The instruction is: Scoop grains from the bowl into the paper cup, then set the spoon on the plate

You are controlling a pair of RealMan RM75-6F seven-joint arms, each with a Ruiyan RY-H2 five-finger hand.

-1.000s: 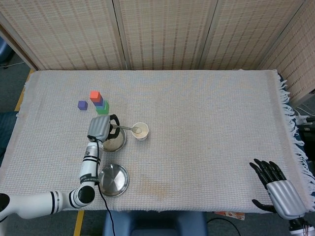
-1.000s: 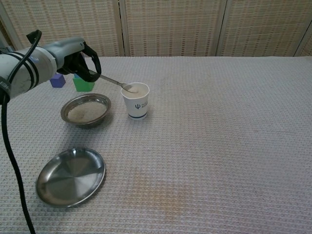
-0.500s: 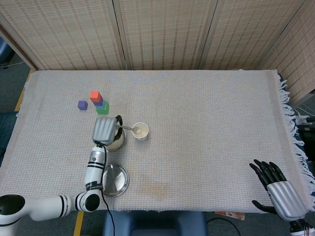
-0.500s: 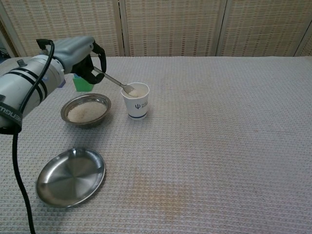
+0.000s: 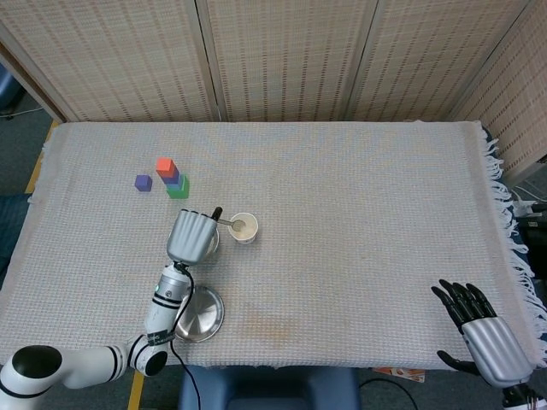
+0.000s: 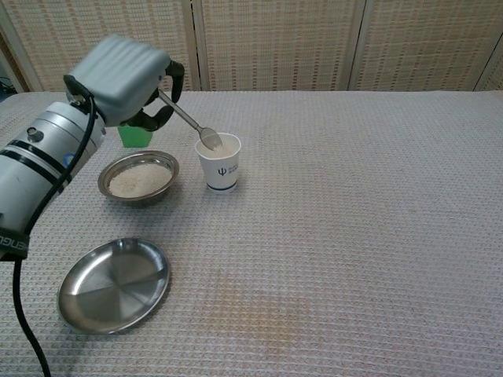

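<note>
My left hand (image 6: pixel 130 78) (image 5: pixel 191 234) grips a metal spoon (image 6: pixel 189 122) by the handle, raised above the table. The spoon slopes down to the right, its bowl at the rim of the white paper cup (image 6: pixel 220 162) (image 5: pixel 244 228), which holds pale grains. The steel bowl of grains (image 6: pixel 139 177) sits left of the cup; in the head view the hand hides most of it. An empty steel plate (image 6: pixel 114 283) (image 5: pixel 201 313) lies near the front edge. My right hand (image 5: pixel 483 329) is held open above the table's front right corner, holding nothing.
A green block (image 5: pixel 178 190) with blue and red blocks (image 5: pixel 166 166) stacked on it stands behind the bowl, with a purple cube (image 5: pixel 144 182) to its left. The woven cloth (image 5: pixel 359 222) covers the table; a wicker screen (image 5: pixel 282 51) runs along the back.
My left hand has risen and drawn toward the camera, tilting the spoon steeper, with its bowl staying at the cup's rim. The right hand has not moved.
</note>
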